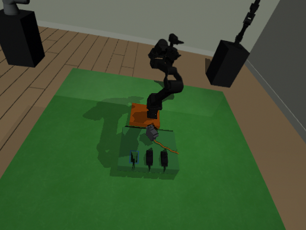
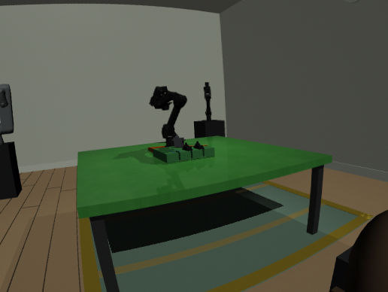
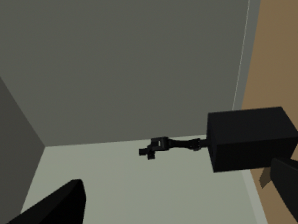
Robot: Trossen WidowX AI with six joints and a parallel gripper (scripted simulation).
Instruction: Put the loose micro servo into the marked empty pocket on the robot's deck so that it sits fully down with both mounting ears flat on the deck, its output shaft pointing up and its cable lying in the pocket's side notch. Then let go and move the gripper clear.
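Observation:
The loose micro servo [image 1: 152, 132] [image 2: 178, 141] is a grey block at the back of the green deck [image 1: 169, 137] [image 2: 171, 157], turned askew and seemingly tilted. Its orange cable [image 1: 166, 147] runs toward the deck's right side. Whether the servo touches the deck all along is unclear. The marked pocket [image 1: 134, 157], outlined in blue, is empty at the deck's front left, with a dark notch toward the front edge. My gripper [image 1: 181, 48] [image 3: 180, 179] is open and empty, high above and behind the deck, pointing away from it. The servo is out of the wrist view.
Two black servos [image 1: 149, 157] [image 1: 163, 158] sit in the deck right of the marked pocket. An orange block [image 1: 137, 116] lies behind the deck at my arm's base. The green table [image 1: 89, 189] [image 2: 244, 165] carries everything. Another arm stands on a black pedestal [image 1: 226, 63] [image 3: 250, 140] beyond it.

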